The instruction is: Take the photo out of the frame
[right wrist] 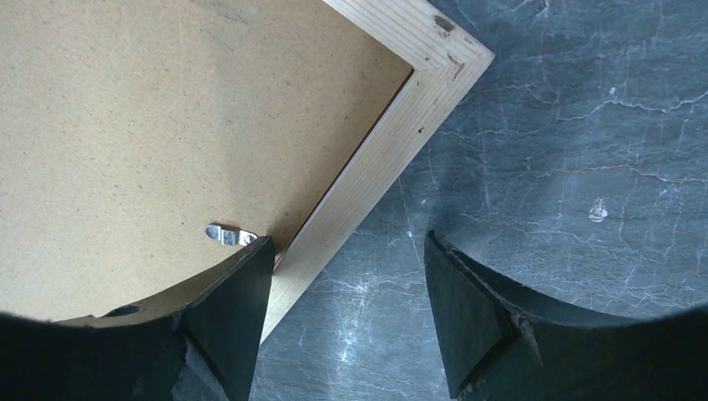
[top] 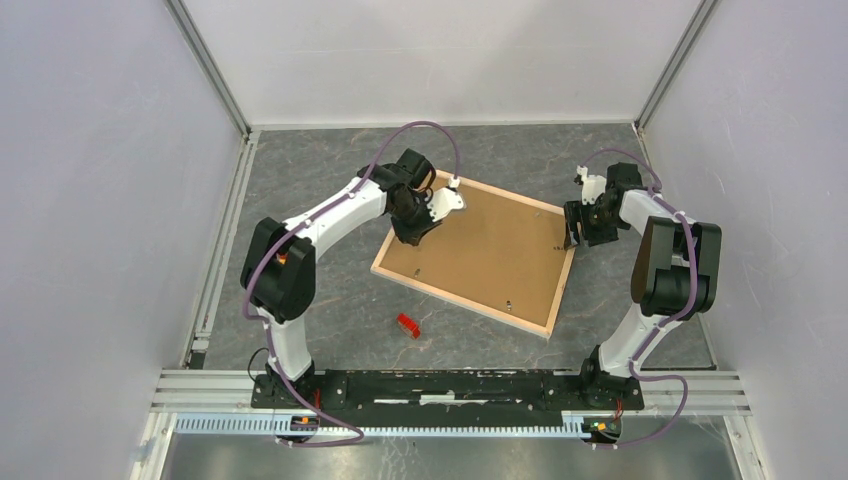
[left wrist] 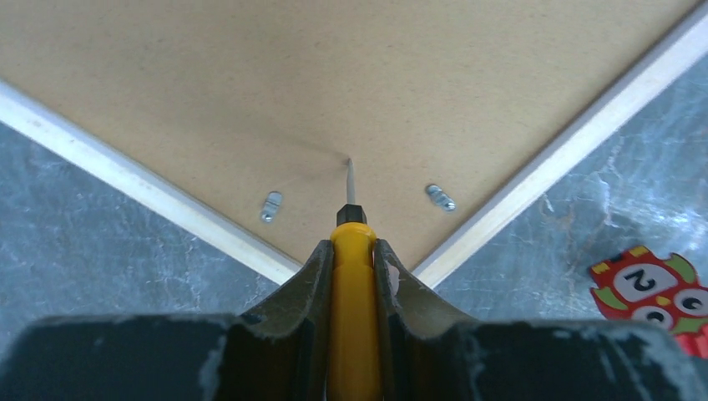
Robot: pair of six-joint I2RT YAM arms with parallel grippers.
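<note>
The frame [top: 460, 302] lies face down in the middle of the table, its pale wood edges around a brown backing board [top: 485, 255]. The photo is hidden under that board. My left gripper [top: 412, 228] is shut on a yellow-handled screwdriver [left wrist: 354, 284], whose metal tip [left wrist: 350, 171] rests on the board near a corner, between two metal clips [left wrist: 270, 205] [left wrist: 441, 198]. My right gripper [right wrist: 346, 242] stands open at the frame's right edge [right wrist: 392, 142]. Its left finger [right wrist: 234, 309] lies over the board beside another clip [right wrist: 227, 235], and its right finger hangs over bare table.
A small red owl-patterned piece [top: 407, 325] lies on the grey marbled table in front of the frame, also seen in the left wrist view [left wrist: 655, 292]. White walls enclose three sides. A metal rail [top: 450, 385] carries both arm bases at the near edge.
</note>
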